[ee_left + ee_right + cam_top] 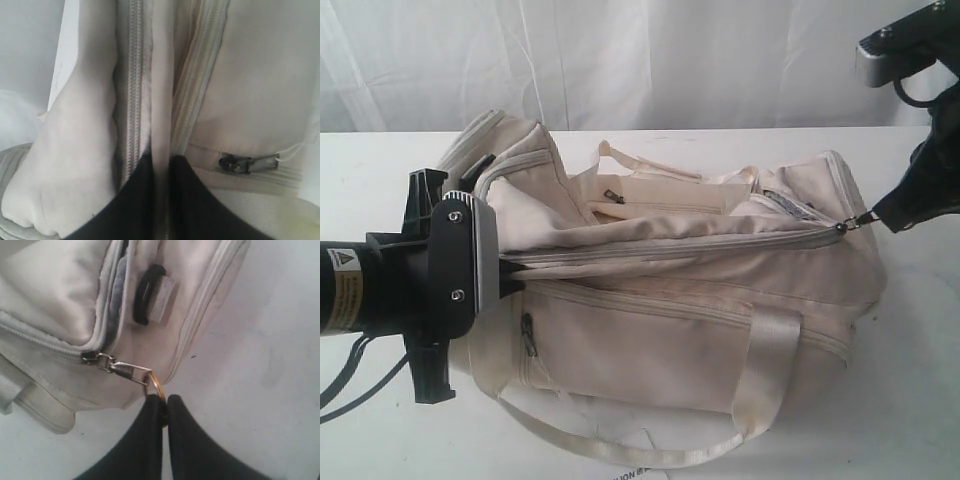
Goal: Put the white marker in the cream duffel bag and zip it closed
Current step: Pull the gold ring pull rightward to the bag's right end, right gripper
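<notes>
Firstly, nearest, in front of the cream duffel bag [650,340]: webbing handle [620,450] lying slack on the desk [880,400], not in use. Just above, across the bag's front face: side-pocket zipper [660,307], shut.

At one end of the bag: left hand [161,160] closed on a fold of the cream fabric beside the main zipper track [134,75]. Judged an anchoring hold, to stop the bag sliding and to keep the track taut against a pull from the other end.

At the opposite end of the bag: right hand [165,402] pinched shut on the brass ring [158,381], joined by a small clip [127,371] to the slider [90,356]. Slider at that end of the track, teeth meshed behind it. Judged: zipping at or near its finish.

Regarding the white marker: nowhere in view; presumably inside the bag, not confirmable.

Behind the main zipper, on the bag's top: far handle [650,163], loosely raised. Beyond the bag: pale curtain [620,60].
</notes>
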Controlling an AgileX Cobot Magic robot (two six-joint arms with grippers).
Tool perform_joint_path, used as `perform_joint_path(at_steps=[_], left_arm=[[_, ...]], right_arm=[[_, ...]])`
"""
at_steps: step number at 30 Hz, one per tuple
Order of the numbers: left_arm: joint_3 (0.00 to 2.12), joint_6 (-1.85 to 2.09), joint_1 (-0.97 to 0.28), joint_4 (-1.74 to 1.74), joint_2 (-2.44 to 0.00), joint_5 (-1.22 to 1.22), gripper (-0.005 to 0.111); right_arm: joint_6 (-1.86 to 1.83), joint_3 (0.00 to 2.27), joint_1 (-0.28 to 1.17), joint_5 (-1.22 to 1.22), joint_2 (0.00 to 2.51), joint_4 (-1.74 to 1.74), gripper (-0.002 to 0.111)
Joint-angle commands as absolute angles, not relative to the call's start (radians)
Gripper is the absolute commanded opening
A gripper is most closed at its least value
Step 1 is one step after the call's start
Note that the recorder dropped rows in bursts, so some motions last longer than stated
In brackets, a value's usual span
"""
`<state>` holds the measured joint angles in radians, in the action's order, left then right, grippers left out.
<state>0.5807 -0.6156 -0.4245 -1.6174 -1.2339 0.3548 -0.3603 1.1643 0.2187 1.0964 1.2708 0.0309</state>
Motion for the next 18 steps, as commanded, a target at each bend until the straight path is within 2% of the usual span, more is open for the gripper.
perform_joint_path(at_steps=[1, 15, 18], left_arm=[[0.582, -0.631, -0.422, -1.622, -1.233, 0.335, 0.0], [0.582, -0.636, -0.422, -1.622, -1.233, 0.423, 0.0], [0.582, -0.636, -0.422, -1.591, -1.233, 0.482, 0.01]], right_arm=[[-0.351, 1.162, 0.199, 1.024, 1.275, 0.112, 0.0], [-0.36, 1.162, 0.199, 0.968, 1.349, 0.076, 0.0], [-0.365, 1.162, 0.199, 0.964, 1.349, 0.041, 0.0]])
